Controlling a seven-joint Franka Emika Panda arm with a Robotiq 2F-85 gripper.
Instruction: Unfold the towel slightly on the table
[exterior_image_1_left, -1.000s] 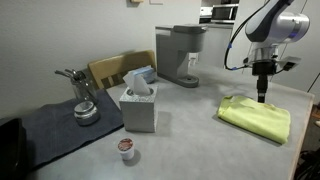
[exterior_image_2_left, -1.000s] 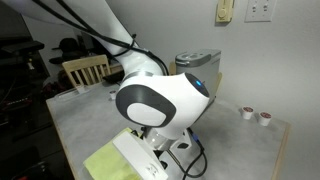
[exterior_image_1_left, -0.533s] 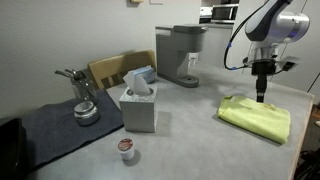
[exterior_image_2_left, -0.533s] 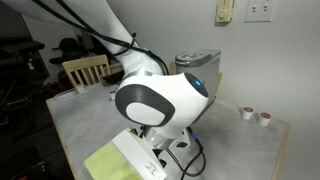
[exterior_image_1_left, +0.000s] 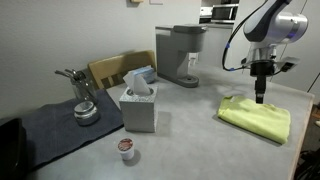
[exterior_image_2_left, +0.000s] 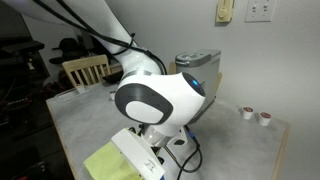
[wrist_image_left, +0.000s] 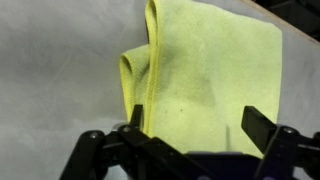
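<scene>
i'm on the approach: gripper (wrist_image_left: 195, 125) spread wide, empty, above the folded towel (wrist_image_left: 210, 70) at the table's (exterior_image_1_left: 190, 125) right side. next i'd descend and pinch only the top layer's edge.

Under your gripper (wrist_image_left: 195, 128), the towel (wrist_image_left: 210, 60) is soft, matt cloth; the table (wrist_image_left: 50, 90) beside it looks smooth and faintly mottled. Well away from the gripper, the chair (exterior_image_1_left: 108, 68) is wood, the mat (exterior_image_1_left: 60, 125) dark cloth.
</scene>
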